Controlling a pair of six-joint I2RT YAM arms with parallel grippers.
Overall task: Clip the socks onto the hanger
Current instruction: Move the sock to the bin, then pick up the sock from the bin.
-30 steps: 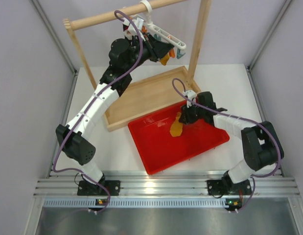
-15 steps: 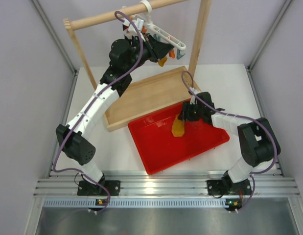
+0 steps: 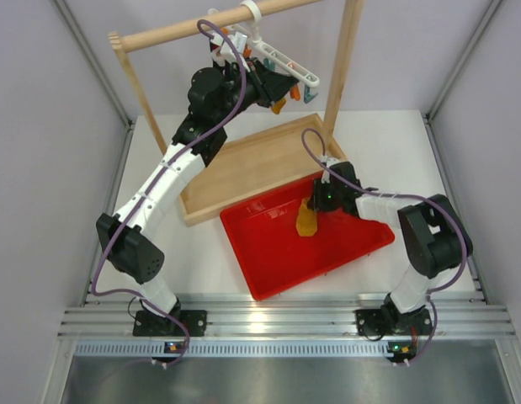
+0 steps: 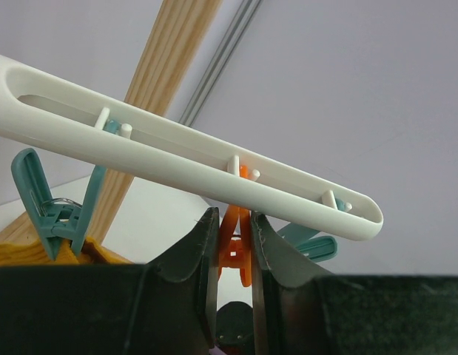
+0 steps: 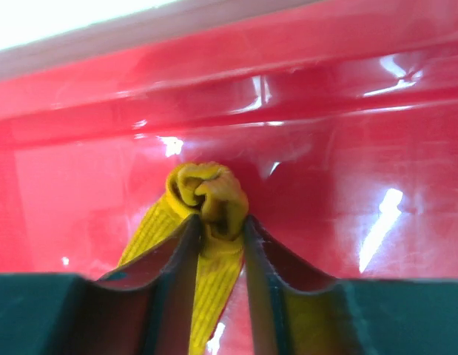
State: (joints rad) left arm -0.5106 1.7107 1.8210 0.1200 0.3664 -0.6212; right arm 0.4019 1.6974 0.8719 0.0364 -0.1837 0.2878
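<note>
The white hanger (image 3: 287,62) hangs by its hook from the wooden rail. My left gripper (image 3: 275,87) is up at its bar. In the left wrist view my left gripper (image 4: 233,231) is shut on an orange clip (image 4: 237,250) under the hanger bar (image 4: 184,159). One mustard sock (image 3: 280,105) hangs just below the hanger; its fabric (image 4: 36,253) shows under a teal clip (image 4: 55,211). My right gripper (image 3: 317,200) is down in the red tray, shut on the bunched upper end of the other sock (image 3: 305,220). That sock (image 5: 210,196) shows pinched in my right gripper (image 5: 217,231).
The red tray (image 3: 268,286) lies in the middle of the table, its floor (image 5: 325,148) filling the right wrist view. A wooden tray (image 3: 235,168) lies behind it. The wooden rail frame (image 3: 172,35) stands at the back, one post (image 3: 340,76) near the right arm's cable.
My right gripper has come down a little over the red tray, staying on the sock's upper end. The left arm has barely moved at the hanger.
</note>
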